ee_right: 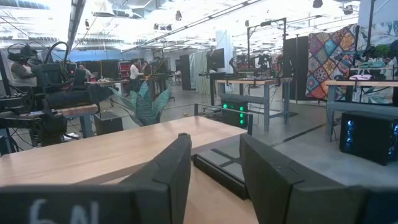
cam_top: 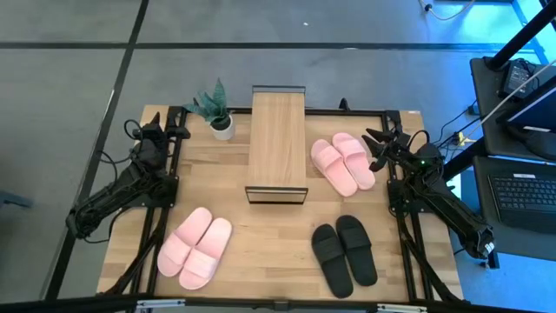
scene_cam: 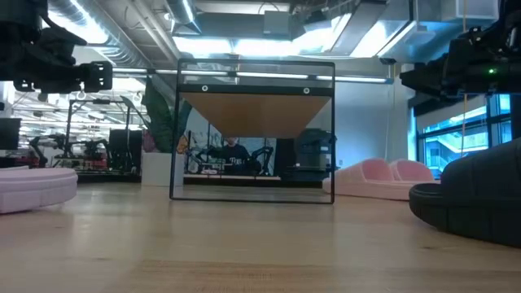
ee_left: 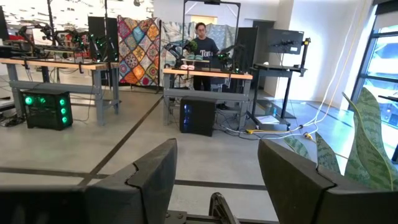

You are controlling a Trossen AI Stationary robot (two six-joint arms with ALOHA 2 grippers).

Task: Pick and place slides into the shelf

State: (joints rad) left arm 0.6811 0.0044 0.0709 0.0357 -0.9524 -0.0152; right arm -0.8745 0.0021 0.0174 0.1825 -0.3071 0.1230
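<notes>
The left gripper [cam_top: 159,129] is raised above the table's far left corner, its fingers [ee_left: 155,177] partly open with nothing between them, and it looks out past the table edge into the room, where a person [ee_left: 202,53] stands at a workbench. The shelf [cam_top: 277,143] stands well to this gripper's right, at the middle of the table's far half, with a small potted plant [cam_top: 219,111] between them, nearer the shelf. One light pink pair of slides [cam_top: 195,247] lies well in front of the left gripper, toward the near edge. The right gripper [cam_top: 383,141] hovers at the far right side with its fingers [ee_right: 177,168] partly apart and empty, pointed across the table toward the shelf [ee_right: 214,163]. The second pink pair [cam_top: 343,163] lies just beside this gripper, between it and the shelf, while the black pair [cam_top: 345,254] lies well in front of it, near the table's front edge
</notes>
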